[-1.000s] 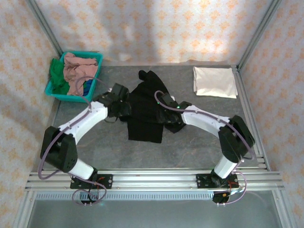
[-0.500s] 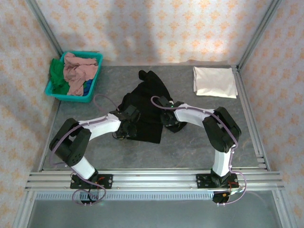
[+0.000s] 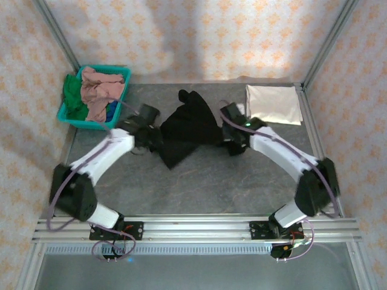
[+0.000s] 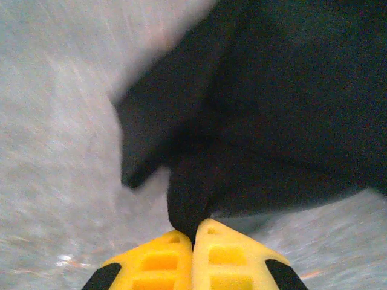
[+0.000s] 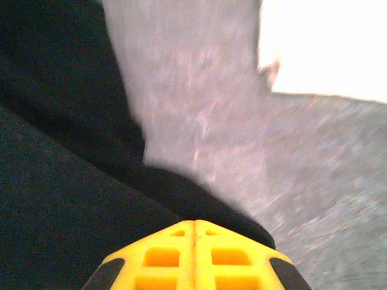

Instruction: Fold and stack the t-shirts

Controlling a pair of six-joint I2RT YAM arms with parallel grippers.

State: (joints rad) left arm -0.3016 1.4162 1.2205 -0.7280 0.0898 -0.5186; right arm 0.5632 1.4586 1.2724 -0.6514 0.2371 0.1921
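Observation:
The black t-shirt lies rumpled mid-table, its lower part drawn up into a slanting fold. My left gripper is at its left edge and, in the left wrist view, my left gripper is shut on a pinch of the black t-shirt. My right gripper is at the right edge; its yellow fingertips press together on the black t-shirt. A cream-white t-shirt lies folded at the far right. Pink, green and blue t-shirts fill the basket.
The teal plastic basket stands at the far left corner. Metal frame posts and patterned walls enclose the grey table. The cream-white shirt's corner lies just beyond my right gripper.
Both grippers closed on the black t-shirt's lower edge near the front, then carried it toward the far side. The shirt's bottom is now folded up and the arms are stretched further out.

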